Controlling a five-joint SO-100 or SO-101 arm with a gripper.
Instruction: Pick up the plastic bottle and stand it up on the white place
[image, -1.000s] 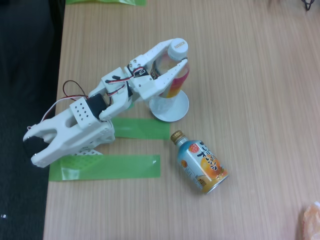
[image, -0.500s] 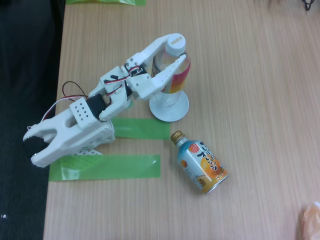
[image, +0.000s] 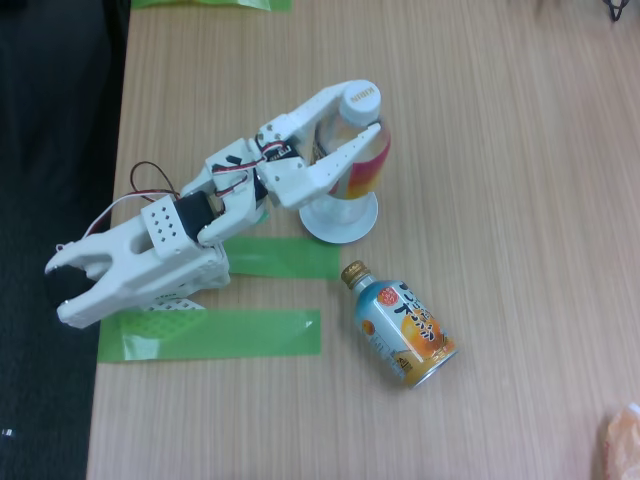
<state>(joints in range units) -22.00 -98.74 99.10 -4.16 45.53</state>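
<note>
Bottle upright over the plate, hand still around it

The hand straddles the plastic bottle, which stands on the white place on the bench; against a second ago the bottle has shifted slightly right and the fingers look no wider; whether they have let go, I cannot tell; placement seems nearly done.
</note>
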